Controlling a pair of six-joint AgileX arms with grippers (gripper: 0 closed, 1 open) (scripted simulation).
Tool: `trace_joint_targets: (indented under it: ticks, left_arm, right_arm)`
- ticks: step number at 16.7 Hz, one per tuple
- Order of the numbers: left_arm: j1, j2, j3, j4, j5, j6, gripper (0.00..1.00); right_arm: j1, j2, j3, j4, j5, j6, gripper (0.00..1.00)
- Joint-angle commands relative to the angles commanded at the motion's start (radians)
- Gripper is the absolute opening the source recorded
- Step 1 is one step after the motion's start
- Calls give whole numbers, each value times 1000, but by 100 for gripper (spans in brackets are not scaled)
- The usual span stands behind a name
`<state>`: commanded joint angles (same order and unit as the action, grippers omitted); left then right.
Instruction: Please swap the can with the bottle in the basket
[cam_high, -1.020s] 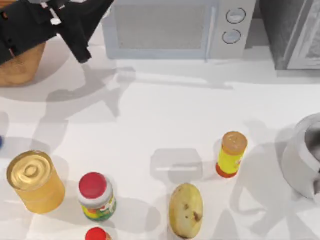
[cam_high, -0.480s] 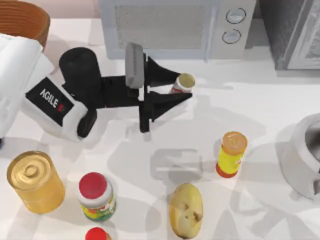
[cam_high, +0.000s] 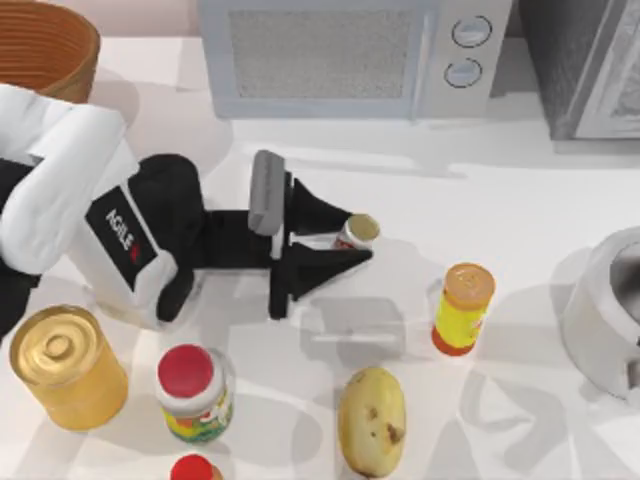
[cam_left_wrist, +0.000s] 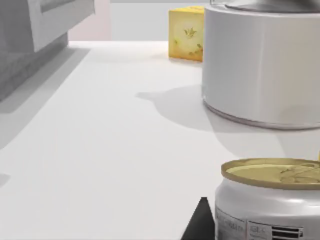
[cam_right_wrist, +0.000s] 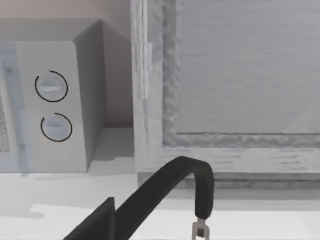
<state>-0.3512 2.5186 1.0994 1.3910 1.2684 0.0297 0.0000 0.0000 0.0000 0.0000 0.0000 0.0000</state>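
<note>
Top view, left to right. At the far left top corner, the orange-brown wicker basket (cam_high: 45, 45), partly cut off by the frame. Below it, near the left edge, a large golden tin (cam_high: 65, 365) upright on the white table (cam_high: 500, 210). Just right of the tin, a red-capped jar (cam_high: 192, 392), and a second red cap (cam_high: 195, 468) at the bottom edge. Stretching from the left edge toward the middle, the left arm, white and black, lying low over the table, ending in the left gripper (cam_high: 355, 240). Between its two black fingers, the small can (cam_high: 355, 232), upright, dull metal top facing up, red-and-white label partly hidden; jaws closed against the can's sides. In the left wrist view, the same can (cam_left_wrist: 267, 200) close up, one dark fingertip (cam_left_wrist: 200, 222) just beside it. Behind, a grey microwave (cam_high: 350, 55). Lower middle, a potato (cam_high: 372, 420). Right of it, a yellow bottle with orange cap (cam_high: 462, 308). At the right edge, a grey pot (cam_high: 610, 315).
</note>
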Motion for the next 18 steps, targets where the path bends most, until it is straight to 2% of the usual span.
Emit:
trace_joint_targets:
  ticks: [2, 15, 18]
  left_arm:
    - [0, 0, 0, 0, 0, 0, 0]
    - [0, 0, 0, 0, 0, 0, 98]
    - [0, 0, 0, 0, 0, 0, 100]
  right_arm:
    - [0, 0, 0, 0, 0, 0, 100]
    - [0, 0, 0, 0, 0, 0, 100]
    - [0, 0, 0, 0, 0, 0, 100]
